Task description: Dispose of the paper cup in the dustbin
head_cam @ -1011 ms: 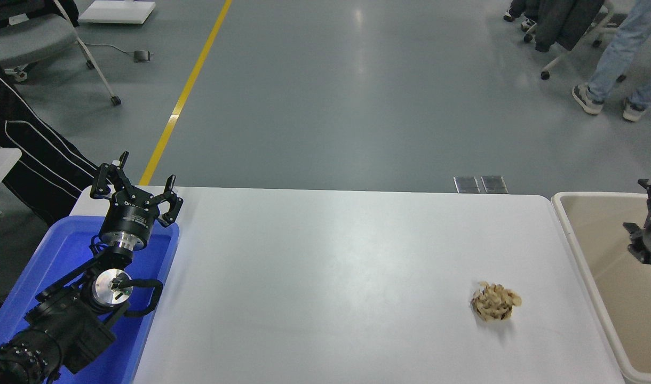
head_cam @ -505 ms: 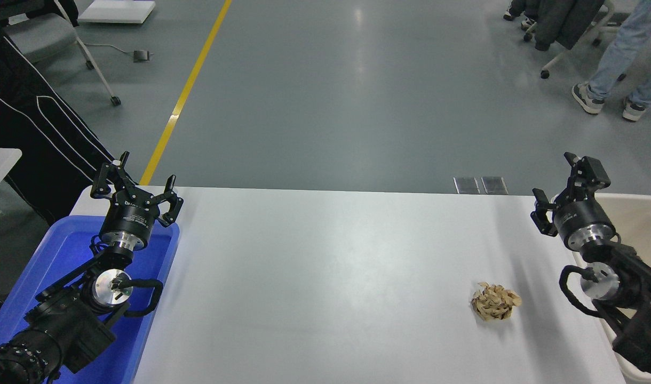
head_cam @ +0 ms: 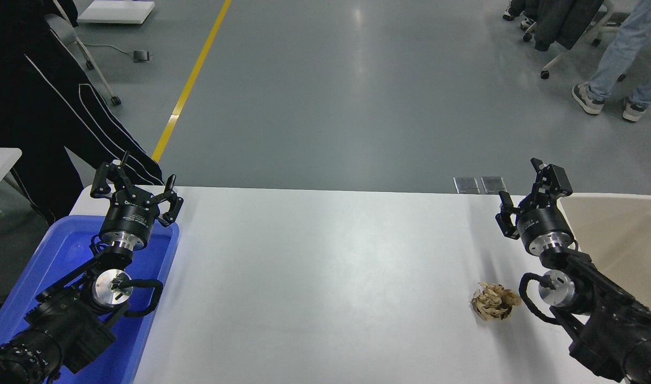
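Observation:
The paper cup is out of view. The beige dustbin [head_cam: 632,234] stands off the table's right end, partly hidden behind my right arm. My right gripper [head_cam: 531,194] is open and holds nothing, hovering over the table's far right corner just left of the dustbin's rim. My left gripper [head_cam: 135,186] is open too, parked over the far edge of the blue tub at the lower left.
A crumpled tan paper wad [head_cam: 494,302] lies on the white table [head_cam: 325,277], close to my right forearm. A bright blue tub [head_cam: 64,250] sits at the table's left end. A person in black clothes [head_cam: 42,106] stands at the far left. Legs and chairs are at the top right.
My right arm has swung left from over the dustbin to above the table's right corner. The person in black has stepped further into view at the left. My left arm stays still.

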You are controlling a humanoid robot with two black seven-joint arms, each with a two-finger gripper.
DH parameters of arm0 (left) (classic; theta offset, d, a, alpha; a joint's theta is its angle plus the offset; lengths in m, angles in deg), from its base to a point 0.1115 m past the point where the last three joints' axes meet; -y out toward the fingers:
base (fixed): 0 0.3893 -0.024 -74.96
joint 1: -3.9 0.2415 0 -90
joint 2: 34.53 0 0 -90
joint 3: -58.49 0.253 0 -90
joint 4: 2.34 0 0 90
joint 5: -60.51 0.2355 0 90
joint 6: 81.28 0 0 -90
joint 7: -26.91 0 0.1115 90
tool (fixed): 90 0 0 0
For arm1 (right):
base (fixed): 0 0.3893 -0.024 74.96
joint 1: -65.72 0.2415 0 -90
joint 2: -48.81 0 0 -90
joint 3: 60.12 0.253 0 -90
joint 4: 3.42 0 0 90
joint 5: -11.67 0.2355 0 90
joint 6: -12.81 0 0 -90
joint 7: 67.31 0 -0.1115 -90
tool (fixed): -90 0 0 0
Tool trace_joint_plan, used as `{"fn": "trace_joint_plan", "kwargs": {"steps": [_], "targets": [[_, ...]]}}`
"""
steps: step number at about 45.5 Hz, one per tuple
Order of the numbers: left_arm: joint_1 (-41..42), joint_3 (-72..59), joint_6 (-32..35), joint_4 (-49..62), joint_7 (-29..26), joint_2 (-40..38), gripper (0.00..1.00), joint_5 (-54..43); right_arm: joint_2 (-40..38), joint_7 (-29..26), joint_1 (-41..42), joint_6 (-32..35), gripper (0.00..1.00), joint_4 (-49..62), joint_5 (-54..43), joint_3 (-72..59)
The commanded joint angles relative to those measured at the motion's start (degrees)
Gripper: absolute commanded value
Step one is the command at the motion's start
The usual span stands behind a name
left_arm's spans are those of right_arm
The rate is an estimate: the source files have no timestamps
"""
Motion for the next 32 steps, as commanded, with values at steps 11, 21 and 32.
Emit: {"fn": "trace_joint_plan", "kwargs": {"steps": [11, 21, 32], "targets": [[-0.04, 0.0, 0.0, 0.0, 0.0, 0.0, 1.0, 0.0, 0.59, 0.23, 0.38, 0.19, 1.0, 0.34, 0.83, 0.69], [-0.04, 0.0, 0.0, 0.0, 0.0, 0.0, 1.0, 0.0, 0.77, 0.23, 0.29, 0.19, 1.0, 0.34, 5.84, 0.08], [-0.04, 0.0, 0.0, 0.08, 0.0, 0.0, 1.0, 0.0, 0.51, 0.32, 0.56, 0.1, 1.0, 0.42, 5.84, -0.01]]}}
